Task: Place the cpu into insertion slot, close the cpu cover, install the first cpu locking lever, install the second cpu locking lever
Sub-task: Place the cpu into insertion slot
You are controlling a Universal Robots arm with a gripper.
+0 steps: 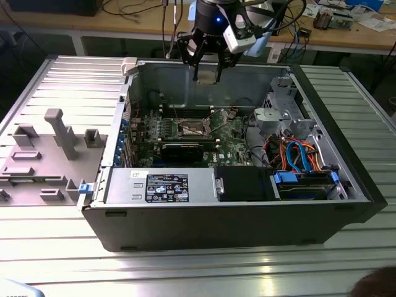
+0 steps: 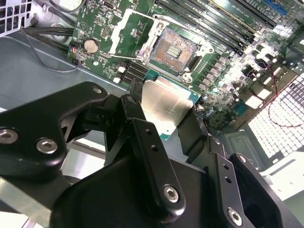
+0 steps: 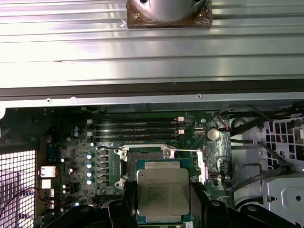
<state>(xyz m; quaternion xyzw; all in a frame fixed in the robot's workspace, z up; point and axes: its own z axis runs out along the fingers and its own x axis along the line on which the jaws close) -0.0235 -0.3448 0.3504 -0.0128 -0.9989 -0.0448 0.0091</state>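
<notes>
The ribbed, silvery metal tabletop (image 1: 185, 272) spans the foreground. A grey moulded fixture tray (image 1: 43, 154) lies on it at the exterior view's left. Behind stands a wooden workbench (image 1: 124, 21) carrying loose cables (image 1: 133, 7).

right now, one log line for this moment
gripper: shut on cpu | cpu: held, not seated | insertion slot: empty | cpu cover: open
</notes>
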